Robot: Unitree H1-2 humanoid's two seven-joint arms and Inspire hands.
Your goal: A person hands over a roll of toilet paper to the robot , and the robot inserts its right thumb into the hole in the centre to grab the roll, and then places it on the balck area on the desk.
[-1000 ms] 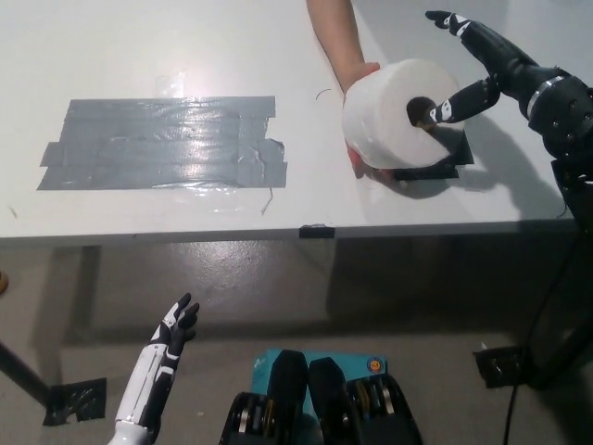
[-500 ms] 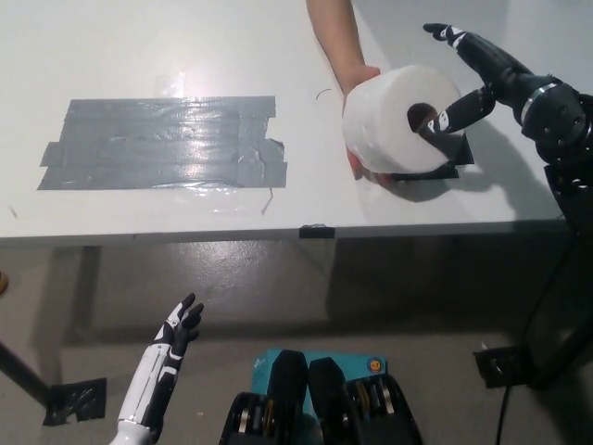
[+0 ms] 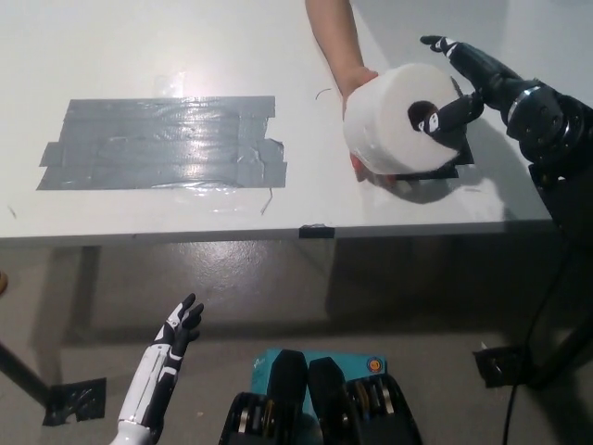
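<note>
Handover half done: right hand [image 3: 477,79] open, thumb just entering toilet paper roll [image 3: 400,119], person's hand [image 3: 363,88] gripping it. Not yet placed on black area [image 3: 460,159] near desk [image 3: 139,46] front right edge. Left hand [image 3: 176,332] idle, open, below front edge.

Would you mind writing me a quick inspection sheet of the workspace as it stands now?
Surface: white desk, bare in most places.
Job's things: roll held up by a person's hand over the black area.
Clutter: grey tape patch on the desk's left part.
Hands: right robot hand open, thumb at the roll's hole; left robot hand open, resting low below the desk edge.
Cables: black cable hanging at right.
Surroundings: grey floor; tape piece on it.
</note>
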